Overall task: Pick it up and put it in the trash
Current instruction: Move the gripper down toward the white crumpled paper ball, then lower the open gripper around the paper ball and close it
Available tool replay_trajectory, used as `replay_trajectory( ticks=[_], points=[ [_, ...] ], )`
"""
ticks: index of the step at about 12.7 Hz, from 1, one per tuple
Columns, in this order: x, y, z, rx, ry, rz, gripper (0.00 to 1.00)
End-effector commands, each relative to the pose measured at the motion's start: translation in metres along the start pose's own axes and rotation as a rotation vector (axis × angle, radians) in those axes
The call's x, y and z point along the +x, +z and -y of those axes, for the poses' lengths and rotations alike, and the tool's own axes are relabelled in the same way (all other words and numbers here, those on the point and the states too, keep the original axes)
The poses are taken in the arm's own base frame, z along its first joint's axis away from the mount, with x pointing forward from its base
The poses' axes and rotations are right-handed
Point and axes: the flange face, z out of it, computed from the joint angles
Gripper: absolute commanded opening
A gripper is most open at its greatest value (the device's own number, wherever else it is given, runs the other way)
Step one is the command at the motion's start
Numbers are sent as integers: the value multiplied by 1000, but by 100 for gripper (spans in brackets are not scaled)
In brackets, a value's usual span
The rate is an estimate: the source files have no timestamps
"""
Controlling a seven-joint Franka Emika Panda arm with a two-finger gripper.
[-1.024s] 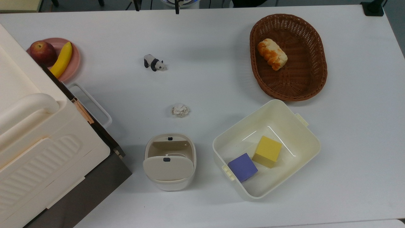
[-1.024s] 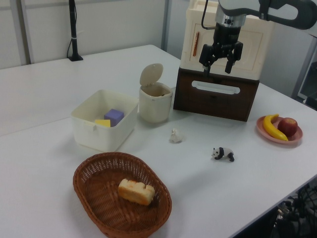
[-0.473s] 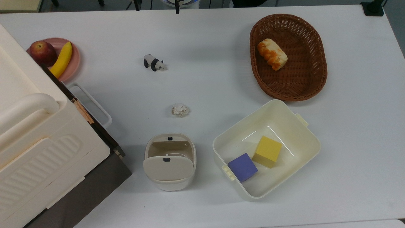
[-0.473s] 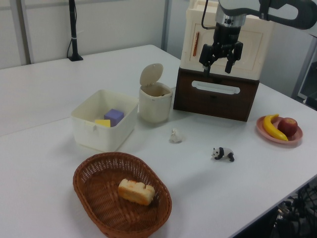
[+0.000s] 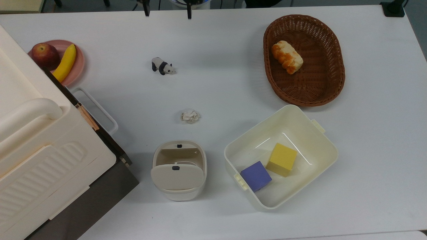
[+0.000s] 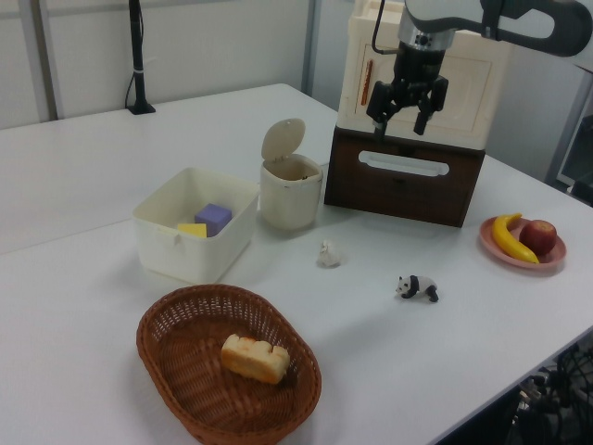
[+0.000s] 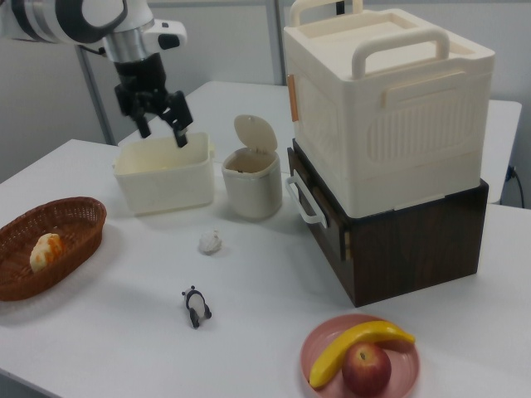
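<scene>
- Paper ball [image 5: 190, 116] is sitting untouched mid-bench, near the open-lidded trash [image 5: 179, 170].
- Claw [image 6: 403, 107], spread and empty, is shifting slightly overhead; the approach is only beginning.

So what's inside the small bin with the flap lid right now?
The small rounded beige plastic bin has its lid up. The top view shows bare beige inner wall; its raised flap lid hides the rest.

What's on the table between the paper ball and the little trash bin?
Nothing: in the top view, bare table separates the paper ball from the trash bin.
</scene>
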Motion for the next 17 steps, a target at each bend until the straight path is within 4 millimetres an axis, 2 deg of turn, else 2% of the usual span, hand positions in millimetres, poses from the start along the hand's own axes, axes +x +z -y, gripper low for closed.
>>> replay_trajectory(
  ticks=[1, 2, 4, 5, 7, 8, 11, 12, 15, 17],
  points=[
    [39, 42, 22, 32, -36, -127, 100],
    [48, 64, 35, 37, -54, -115, 100],
    [55, 92, 53, 44, -77, -87, 100],
    [57, 107, 69, 48, -92, -72, 100],
    [65, 145, 76, 45, -35, -45, 100],
    [67, 162, 75, 44, 8, -40, 100],
    [65, 187, 71, 37, 84, -4, 100],
    [60, 205, 70, 29, 94, 29, 100],
    [64, 244, 51, 1, 139, 66, 100],
    [70, 258, 45, 2, 151, 48, 100]
  ],
)
